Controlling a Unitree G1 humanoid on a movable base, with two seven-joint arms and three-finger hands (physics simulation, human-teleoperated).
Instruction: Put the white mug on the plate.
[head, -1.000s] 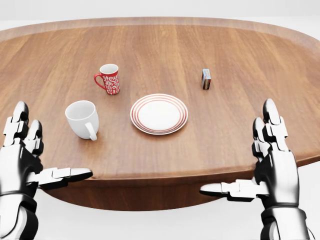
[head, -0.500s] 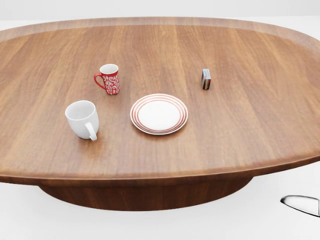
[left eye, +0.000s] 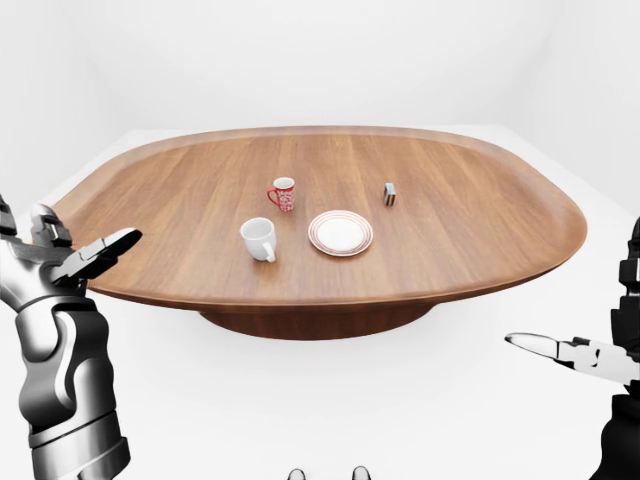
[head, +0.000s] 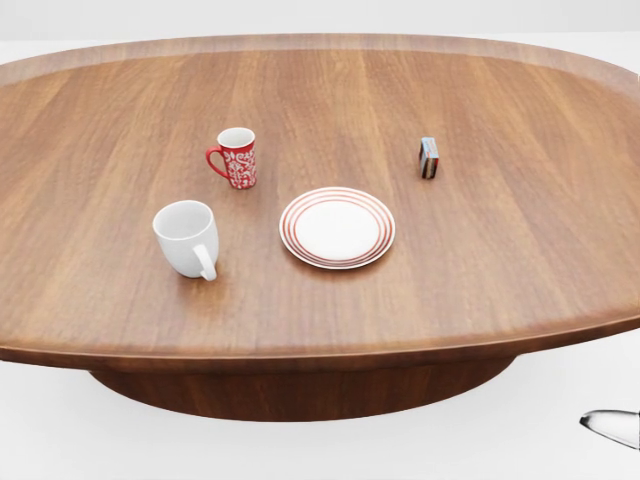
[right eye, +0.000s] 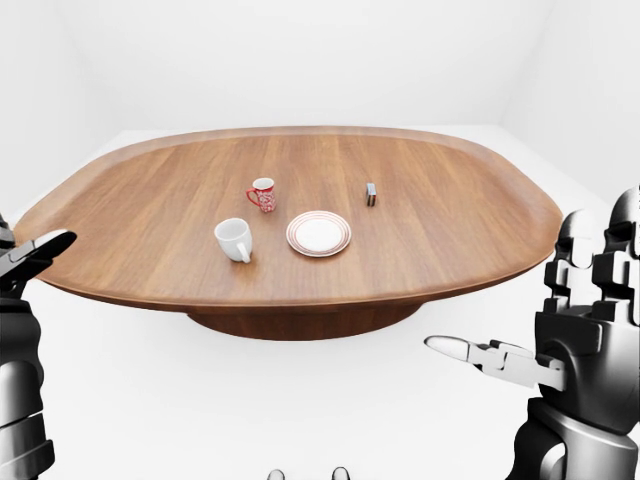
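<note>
Evidently the whole head view has slid a little: mug, plate and the rest all sit further right than half a second ago, together, so the camera has shifted and nothing on the table was touched. A second ago both hands stood raised at the bottom corners of that view; now they are out of it, save a sliver of fingertip at the lower right.

So the task has not begun. The white mug (head: 187, 238) stands upright on the wooden table (head: 500, 270), handle toward the bottom of the view, just left of the striped plate (head: 337, 227) and apart from it. The plate is bare. A red patterned mug (head: 236, 157) stands above the white one, and a small box (head: 428, 158) sits off to the upper right.

In the eye views the left hand (left eye: 60, 262) hangs near the table's left rim with fingers spread, gripping nothing. The right hand (right eye: 570, 330) is held low, well clear of the table's right edge, fingers open, one pointing leftward.

Both hands are cut by the frame edges, and the box's markings are too small to read.
</note>
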